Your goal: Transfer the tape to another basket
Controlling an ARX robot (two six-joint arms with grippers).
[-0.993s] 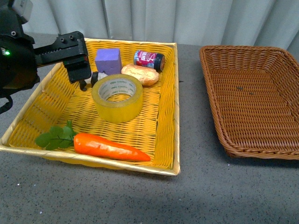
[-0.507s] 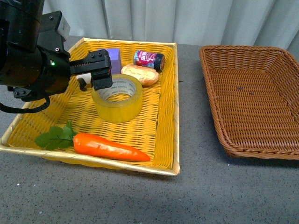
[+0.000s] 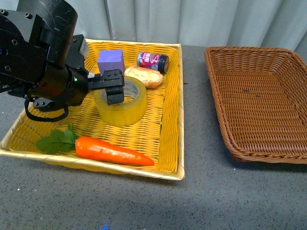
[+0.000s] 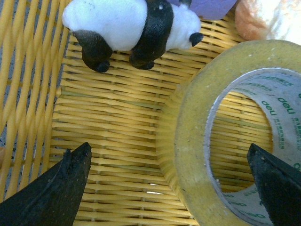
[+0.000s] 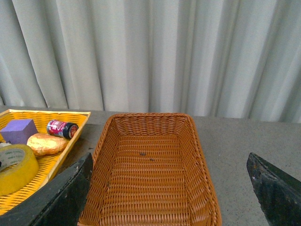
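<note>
Left wrist view, end effector (image 4: 169, 149) spread astride tape (image 4: 190, 117) wall

- The tape (image 3: 123, 109) is laid flat in the yellow basket (image 3: 173, 139).
- The left gripper (image 3: 114, 91) is held over its rim, possibly touching.
- The brown basket (image 3: 259, 103) is set well apart.

Grey speckled tabletop (image 3: 201, 201), pale pleated curtain (image 5: 155, 56) behind, even light

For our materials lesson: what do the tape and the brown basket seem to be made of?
Tape: glossy, translucent yellow plastic film wound on a white printed core, probably cardboard. Brown basket: matte woven strands, wicker or a plastic imitation; the weave shows, not which.
</note>
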